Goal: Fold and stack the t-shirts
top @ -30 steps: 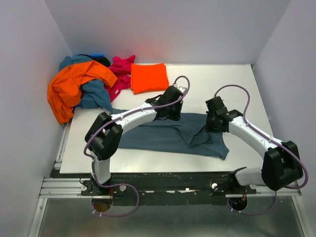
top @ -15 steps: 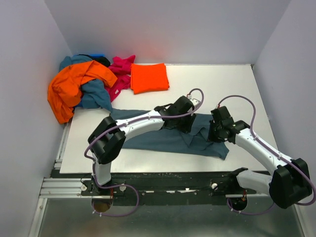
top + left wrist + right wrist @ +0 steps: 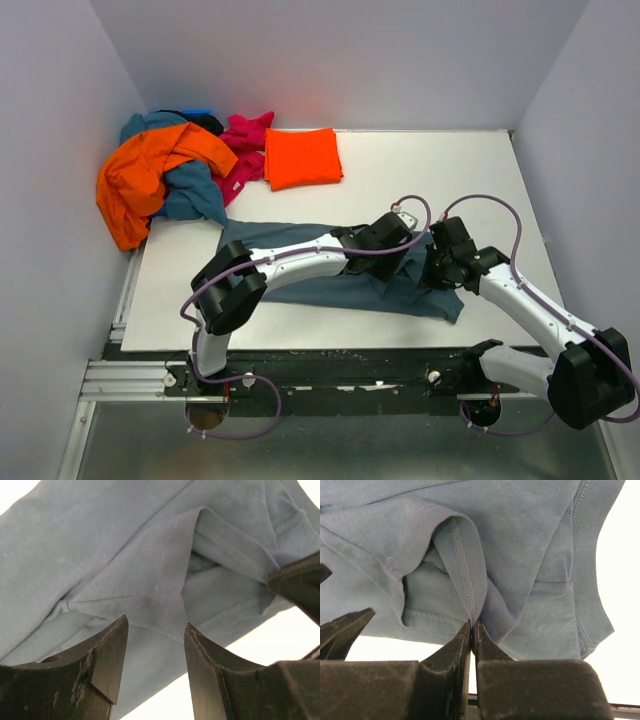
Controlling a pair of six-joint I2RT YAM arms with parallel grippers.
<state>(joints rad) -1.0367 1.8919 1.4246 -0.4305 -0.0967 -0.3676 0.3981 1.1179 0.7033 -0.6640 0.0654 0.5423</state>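
The slate blue-grey t-shirt (image 3: 300, 285) lies spread and partly bunched across the middle of the table. My left gripper (image 3: 408, 252) is open just above its right part, and the left wrist view shows cloth and a seam (image 3: 165, 560) between the fingertips, which hold nothing (image 3: 155, 630). My right gripper (image 3: 437, 270) is shut on a raised fold of this shirt's hem (image 3: 465, 575), with the jaws pressed together (image 3: 472, 626). A folded bright orange-red t-shirt (image 3: 301, 157) lies flat at the back.
A loose pile sits at the back left corner: an orange shirt (image 3: 150, 172), a teal one (image 3: 195, 192), a magenta pink one (image 3: 243, 150) and a bit of blue (image 3: 198, 112). Walls stand close on the left, back and right. The two wrists are close together.
Both grippers have moved toward the near side. The left gripper has travelled right across the slate shirt, and the shirt's right part has bunched up toward the right gripper.
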